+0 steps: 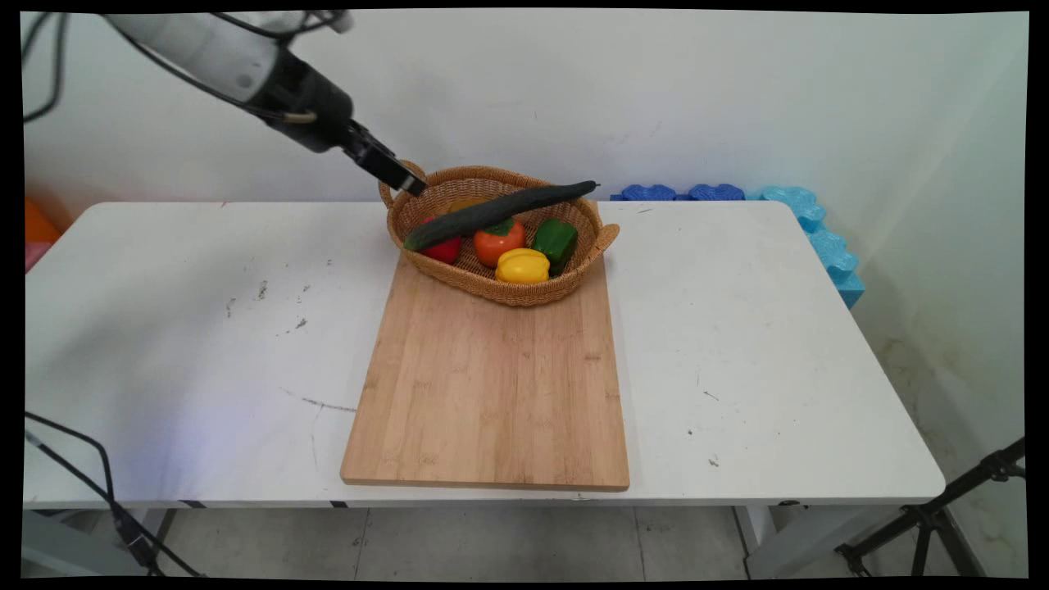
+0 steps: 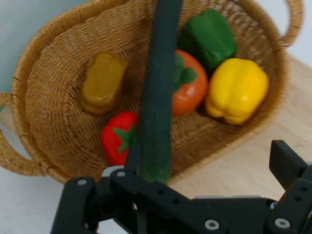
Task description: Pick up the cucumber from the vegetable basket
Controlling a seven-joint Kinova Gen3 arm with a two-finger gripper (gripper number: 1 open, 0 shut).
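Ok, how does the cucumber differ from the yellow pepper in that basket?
The cucumber is long, slim and dark green; the yellow pepper is short, blocky and bright yellow. The cucumber lies across the basket with its ends over the rim, above the other vegetables; the yellow pepper sits down inside on the basket's floor, at its near side. Both belong to the same basket on the cutting board.

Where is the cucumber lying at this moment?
In the main view the cucumber lies slantwise across the wicker basket at the cutting board's far end, above the tomato, its left end near the gripper.
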